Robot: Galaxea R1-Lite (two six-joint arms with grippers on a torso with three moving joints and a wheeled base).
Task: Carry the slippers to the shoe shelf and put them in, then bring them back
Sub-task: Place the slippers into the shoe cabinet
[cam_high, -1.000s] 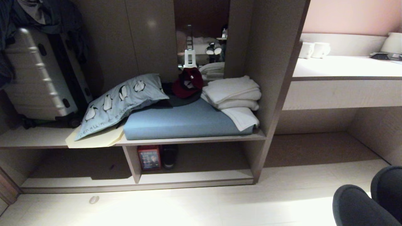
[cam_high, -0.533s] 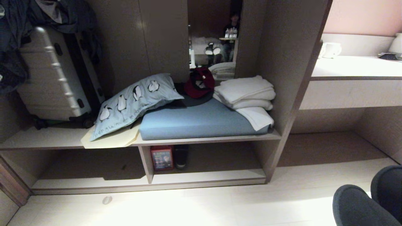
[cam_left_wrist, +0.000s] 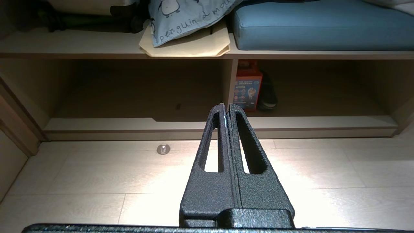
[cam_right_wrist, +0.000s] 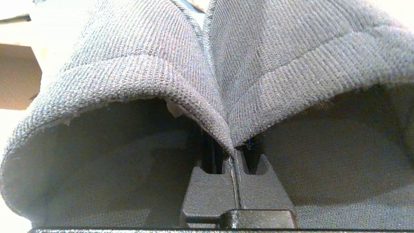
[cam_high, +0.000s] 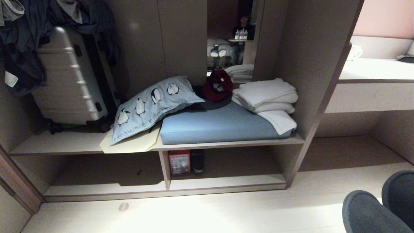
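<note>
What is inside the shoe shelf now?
In the shoe shelf, right of its divider, stand a red box and a black shoe. The deep back is dim but looks bare.

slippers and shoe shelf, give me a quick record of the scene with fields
slippers: pair pinched together at their inner edges by the right gripper, toes showing at the head view's lower right
right gripper: shut on the slippers
left gripper: shut, empty, above the floor, pointing at the shelf
shoe shelf: ahead, no slippers in it yet
in the shelf: red box beside the divider, black shoe next to it
bench above: blue cushion, penguin pillow, folded white towels
</note>
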